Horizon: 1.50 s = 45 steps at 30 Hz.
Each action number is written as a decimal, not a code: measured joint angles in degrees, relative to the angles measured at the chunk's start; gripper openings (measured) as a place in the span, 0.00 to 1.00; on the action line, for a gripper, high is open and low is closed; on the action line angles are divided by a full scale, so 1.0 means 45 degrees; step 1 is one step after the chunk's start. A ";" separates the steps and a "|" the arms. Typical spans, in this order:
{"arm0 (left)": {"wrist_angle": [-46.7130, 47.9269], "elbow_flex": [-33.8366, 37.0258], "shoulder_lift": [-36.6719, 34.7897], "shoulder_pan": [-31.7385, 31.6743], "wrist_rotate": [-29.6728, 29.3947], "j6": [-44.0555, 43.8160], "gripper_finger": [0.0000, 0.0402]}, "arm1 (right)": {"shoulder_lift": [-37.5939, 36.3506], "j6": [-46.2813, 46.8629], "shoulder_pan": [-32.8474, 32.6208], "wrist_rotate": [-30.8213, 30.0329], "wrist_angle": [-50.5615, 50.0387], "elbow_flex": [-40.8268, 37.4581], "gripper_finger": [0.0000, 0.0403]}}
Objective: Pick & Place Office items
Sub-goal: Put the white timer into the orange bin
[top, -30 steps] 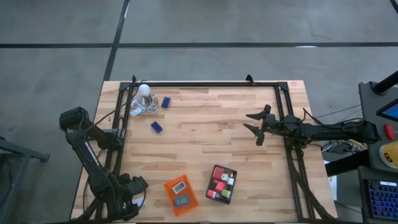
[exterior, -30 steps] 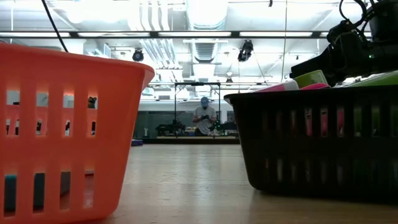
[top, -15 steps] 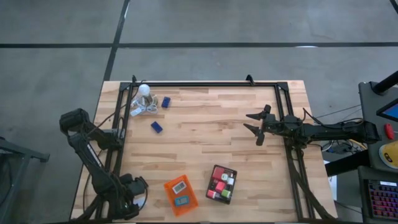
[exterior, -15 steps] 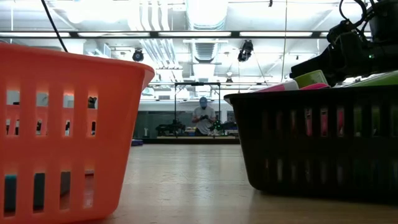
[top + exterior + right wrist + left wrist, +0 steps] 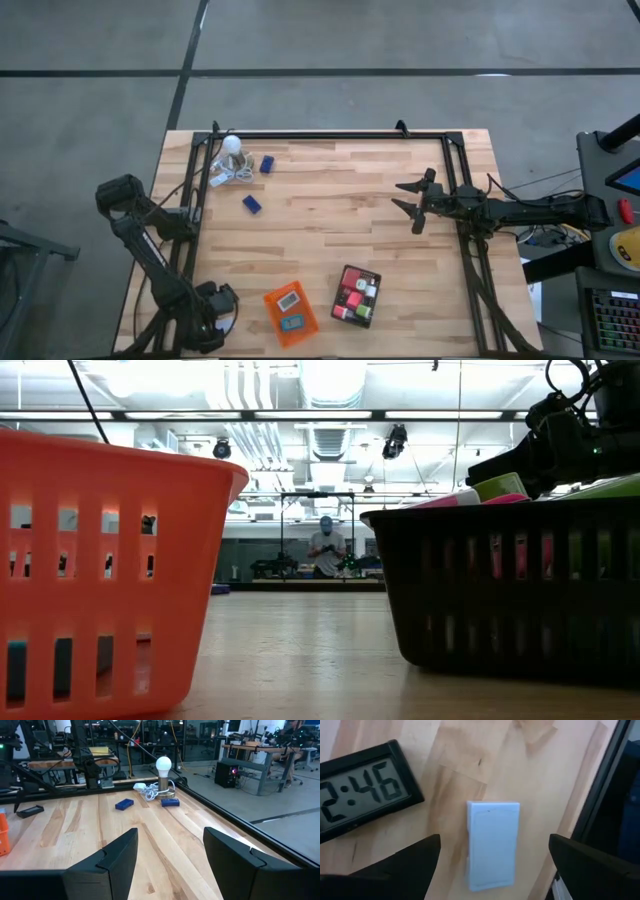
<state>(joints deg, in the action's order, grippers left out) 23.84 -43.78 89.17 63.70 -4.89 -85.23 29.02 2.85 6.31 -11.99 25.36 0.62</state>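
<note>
You see the right end effector [image 5: 169, 857] over bare desk [image 5: 75, 825], its two dark fingers [image 5: 117, 857] standing apart with nothing between them. Farther along the planks lie two blue blocks [image 5: 124, 804], apart from each other. Just behind them a white bulb [image 5: 163, 766] stands upright on its base, with a white cord [image 5: 145, 790] coiled beside it. A black clock [image 5: 30, 811] lies near the desk's edge.

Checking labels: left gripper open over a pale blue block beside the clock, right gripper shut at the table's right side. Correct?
Not quite. The right gripper is open: the right wrist view shows its fingers standing apart over bare wood. The rest holds: the left gripper is open over the pale blue block beside the clock.
</note>
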 joint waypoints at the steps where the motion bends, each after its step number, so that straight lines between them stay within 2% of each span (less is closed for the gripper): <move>1: -0.0030 0.0056 0.0000 0.0000 0.0000 0.0000 0.94 | 0.0005 0.0008 -0.0003 0.0004 0.0000 0.0000 0.54; 29: -0.0398 0.0605 -0.0024 0.0000 -0.0021 -0.0154 0.94 | 0.0003 0.0004 -0.0002 0.0004 0.0000 0.0000 0.54; 37: -0.0119 0.0600 -0.0029 -0.0021 0.0239 -0.1582 0.94 | 0.0005 0.0010 -0.0002 0.0004 0.0000 0.0000 0.54; 45: 0.0077 0.0600 -0.0029 -0.0024 0.0385 -0.1736 0.94 | 0.0005 0.0003 -0.0001 0.0004 0.0000 0.0000 0.54</move>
<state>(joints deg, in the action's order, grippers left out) 24.18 -41.08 89.03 63.59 -3.15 -93.04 29.04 2.86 6.30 -11.97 25.36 0.62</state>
